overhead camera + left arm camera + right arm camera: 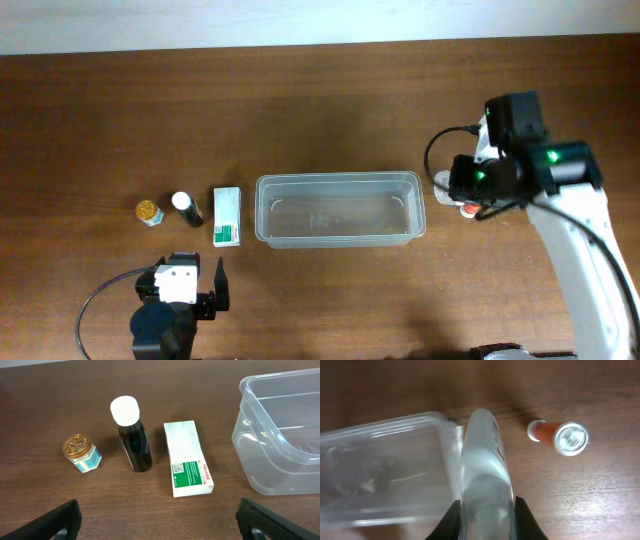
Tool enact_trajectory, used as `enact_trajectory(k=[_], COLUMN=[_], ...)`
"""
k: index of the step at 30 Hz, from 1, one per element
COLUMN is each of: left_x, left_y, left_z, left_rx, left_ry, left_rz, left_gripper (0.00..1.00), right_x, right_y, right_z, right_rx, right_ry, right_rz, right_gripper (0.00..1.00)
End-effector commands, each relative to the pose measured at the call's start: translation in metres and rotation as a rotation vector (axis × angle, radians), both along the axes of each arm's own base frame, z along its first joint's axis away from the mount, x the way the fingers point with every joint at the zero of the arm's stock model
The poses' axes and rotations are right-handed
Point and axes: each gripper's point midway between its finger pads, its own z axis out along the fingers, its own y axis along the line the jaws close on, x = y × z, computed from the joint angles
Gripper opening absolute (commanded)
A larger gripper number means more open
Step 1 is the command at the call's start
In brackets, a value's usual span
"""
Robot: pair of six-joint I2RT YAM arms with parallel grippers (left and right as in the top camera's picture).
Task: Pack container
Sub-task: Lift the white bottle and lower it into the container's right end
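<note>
Nearest the lens: white bottle (pixel 481 450) clamped in right gripper (pixel 486 515), poised just beside clear container (pixel 340 177) at mid-table, presumably for dropping in. Left gripper (pixel 160 520) spread wide, empty, facing box (pixel 187 457), dark bottle (pixel 134 440), small jar (pixel 82 452) awaiting packing.

A box (pixel 187 457) lies flat. Just left of it sits a dark, white-capped bottle (pixel 132 440); farther left, a gold-lidded jar (pixel 82 453). The container (pixel 260 460) sits right of it. Nearer the camera, the left gripper (pixel 157 520) shows 2 fingers (pixel 55 522) spread wide.

robot lab: wooden table (pixel 300 90), cabled arm (pixel 585 250)
</note>
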Motion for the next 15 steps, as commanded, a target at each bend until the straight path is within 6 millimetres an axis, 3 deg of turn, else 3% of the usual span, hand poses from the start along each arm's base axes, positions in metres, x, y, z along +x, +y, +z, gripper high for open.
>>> enact_trajectory(k=[1,4,7,15], left_x=[0.000,0.000,0.000,0.000], left_y=[-0.001,-0.001,-0.001,-0.001], left_z=[0.001,0.001,0.001,0.001], left_rx=[0.002,0.002,0.002,0.002], left_ry=[-0.006,-0.006,-0.006,-0.006], left_rz=[-0.011,-0.011,-0.011,-0.011], left_gripper=[1.00,1.00,1.00,1.00], right_x=[-0.010,-0.013,-0.013,0.009], right_y=[0.027,0.042,0.058,0.079], right_z=[0.040,0.046,0.039,-0.023], right_rx=[0.010,-0.004,0.002,-0.040], right_ry=[-0.140,-0.172,-0.147,0.039], right_rz=[0.089,0.144,0.162,0.146], right_gripper=[0.11,0.12,0.12,0.09])
